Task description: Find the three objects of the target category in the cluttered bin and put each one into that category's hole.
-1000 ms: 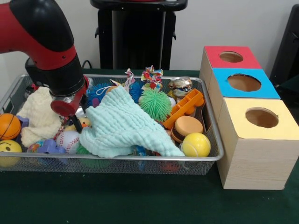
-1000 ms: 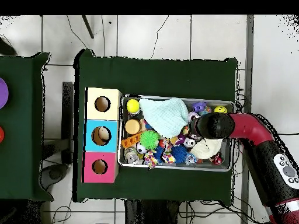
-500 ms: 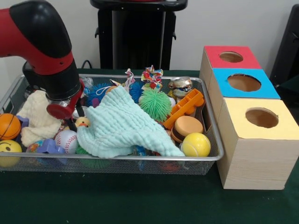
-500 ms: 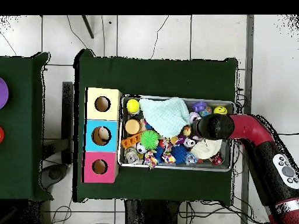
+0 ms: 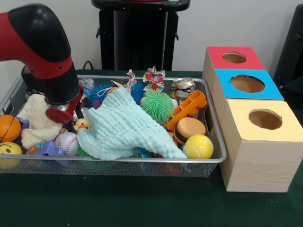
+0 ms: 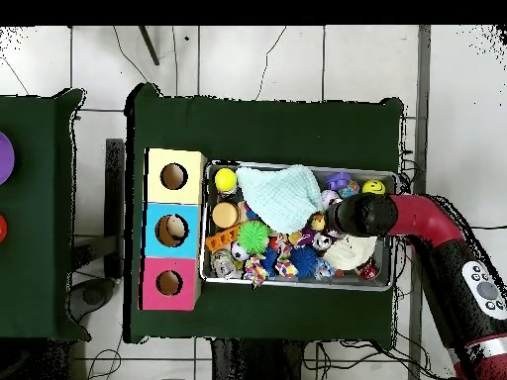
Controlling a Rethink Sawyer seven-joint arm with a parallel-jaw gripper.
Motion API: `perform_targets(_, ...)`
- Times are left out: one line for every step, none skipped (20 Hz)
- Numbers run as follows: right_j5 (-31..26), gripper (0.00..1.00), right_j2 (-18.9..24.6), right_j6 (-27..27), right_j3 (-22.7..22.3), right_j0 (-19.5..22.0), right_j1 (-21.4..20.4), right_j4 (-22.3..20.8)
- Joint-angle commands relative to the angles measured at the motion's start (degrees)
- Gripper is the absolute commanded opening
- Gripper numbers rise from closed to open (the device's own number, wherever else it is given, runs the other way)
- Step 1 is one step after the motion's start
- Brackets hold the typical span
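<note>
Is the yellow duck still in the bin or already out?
In: the yellow duck sits inside the bin, beside the mint cloth.

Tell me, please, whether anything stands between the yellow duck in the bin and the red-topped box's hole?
Yes. The duck lies near the middle of the bin, against the mint cloth. The cloth, the green spiky ball and the orange toy fill the bin between it and the hole.

A pale wall [image 5: 236, 21] is seen behind the table, which is covered in dark green cloth [image 5: 142, 203]. A floor of light tiles [image 6: 248, 59], crossed by thin cables [image 6: 267, 59], is shown from overhead, and a second green-covered table [image 6: 35, 218] is placed at the left.
</note>
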State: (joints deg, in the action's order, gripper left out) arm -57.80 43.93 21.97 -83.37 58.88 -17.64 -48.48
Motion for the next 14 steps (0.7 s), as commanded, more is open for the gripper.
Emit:
perform_targets(-3.45,1.00,-2.31,-18.52,5.01,0.29,4.09,-3.25)
perform_targets(-3.33,1.00,-2.08,-18.83,4.89,0.45,4.34,-3.07)
perform_targets(-3.07,1.00,-1.49,-19.53,4.53,0.88,4.74,-2.56)
perform_targets(-3.20,1.00,-1.47,-18.64,4.51,1.06,4.98,-1.90)
perform_targets(-3.21,1.00,-1.55,-12.81,4.77,1.68,5.95,1.31)
perform_targets(-2.84,1.00,-0.69,-13.06,4.27,2.22,6.23,2.26)
perform_targets(-2.26,1.00,1.45,-19.25,2.42,2.93,5.82,1.66)
perform_targets(-2.72,1.00,1.56,-20.53,1.71,2.88,4.98,1.27)
perform_targets(-4.41,1.00,0.54,-17.14,1.01,2.53,3.34,2.18)
perform_targets(-4.72,1.00,0.67,-15.97,0.31,2.71,2.69,2.90)
perform_targets(-5.07,1.00,1.53,-16.06,-1.01,2.88,1.53,3.69)
perform_targets(-5.07,1.00,1.84,-16.27,-1.65,2.68,1.08,3.71)
perform_targets(-5.10,1.00,2.19,-16.41,-2.55,2.59,0.38,3.81)
perform_targets(-5.13,1.00,2.04,-16.16,-2.32,2.41,0.34,3.80)
